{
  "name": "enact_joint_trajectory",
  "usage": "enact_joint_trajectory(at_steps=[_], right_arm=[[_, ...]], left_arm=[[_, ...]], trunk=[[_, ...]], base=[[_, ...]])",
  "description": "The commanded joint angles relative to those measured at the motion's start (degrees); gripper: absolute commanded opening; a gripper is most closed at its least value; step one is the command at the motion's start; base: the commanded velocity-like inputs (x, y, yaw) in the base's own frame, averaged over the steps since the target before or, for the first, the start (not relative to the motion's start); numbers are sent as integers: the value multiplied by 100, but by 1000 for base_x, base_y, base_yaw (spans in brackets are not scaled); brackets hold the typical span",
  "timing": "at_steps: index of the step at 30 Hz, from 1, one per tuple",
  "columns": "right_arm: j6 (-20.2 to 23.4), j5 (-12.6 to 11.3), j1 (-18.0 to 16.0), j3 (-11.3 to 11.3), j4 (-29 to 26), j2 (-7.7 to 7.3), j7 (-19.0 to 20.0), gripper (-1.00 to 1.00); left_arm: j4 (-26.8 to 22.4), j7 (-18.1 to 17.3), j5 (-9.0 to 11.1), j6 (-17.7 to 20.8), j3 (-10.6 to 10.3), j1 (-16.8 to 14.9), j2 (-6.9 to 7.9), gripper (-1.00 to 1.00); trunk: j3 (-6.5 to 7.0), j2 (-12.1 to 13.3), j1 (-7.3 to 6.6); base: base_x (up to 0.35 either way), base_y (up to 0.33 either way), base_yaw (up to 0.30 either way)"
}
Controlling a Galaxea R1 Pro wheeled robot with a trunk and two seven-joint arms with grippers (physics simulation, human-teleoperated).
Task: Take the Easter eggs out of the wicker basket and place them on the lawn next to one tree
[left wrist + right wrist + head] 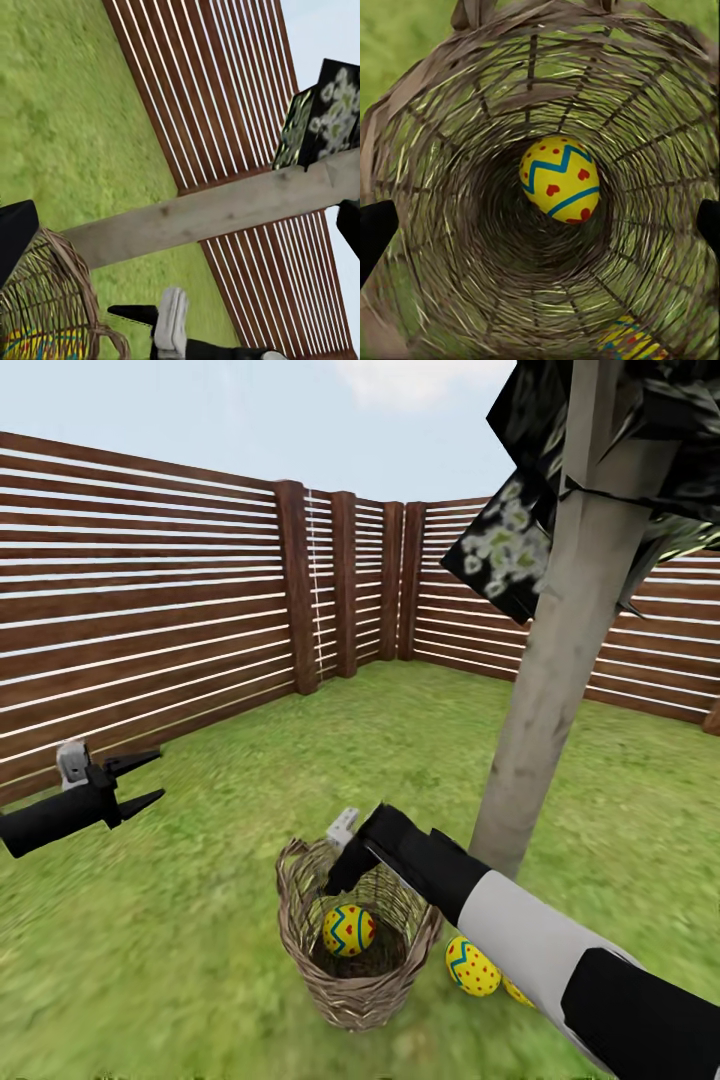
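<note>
Mottled green lawn under the wicker basket, an Easter egg and the tree trunk.

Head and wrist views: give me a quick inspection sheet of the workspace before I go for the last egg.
Surface: lawn, mottled green grass.
Job's things: basket upright near the tree; one egg at its bottom, seen down the basket in the right wrist view. One egg lies on the grass at the tree's foot; another beside it, mostly hidden by the right arm.
Clutter: nothing seen.
Grippers: left gripper open, empty, held above the grass away from the basket. Right gripper open at the basket's mouth, aimed at the egg inside, not touching it.
Cables: nothing seen.
Surroundings: slatted fence on all visible sides.
</note>
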Motion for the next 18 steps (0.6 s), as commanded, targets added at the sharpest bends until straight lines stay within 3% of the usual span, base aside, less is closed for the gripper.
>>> enact_joint_trajectory(at_steps=[1,5,8,12,16,18], right_arm=[[11,185,-7,12,41,6,81,100],[-183,872,-7,146,226,24,842,100],[-442,1193,-7,230,415,32,1030,100],[-699,1292,-7,248,693,32,1072,100],[-876,1341,-7,253,766,31,1078,100],[-925,1544,-7,248,784,27,1076,100]], left_arm=[[-2,48,55,22,3,-4,-3,100],[-7,48,55,22,4,-4,-22,100],[-10,48,55,22,4,-4,-25,100],[-10,48,55,22,4,-4,-26,100],[-11,48,55,22,4,-4,-26,100],[-11,48,55,22,4,-4,-26,100]], trunk=[[-28,-5,1],[-28,-5,1],[-28,-5,1],[-28,-5,1],[-28,-5,1],[-28,-5,1]], base=[[0,0,0],[0,0,0],[0,0,0],[41,0,0],[242,0,0],[99,0,0]])
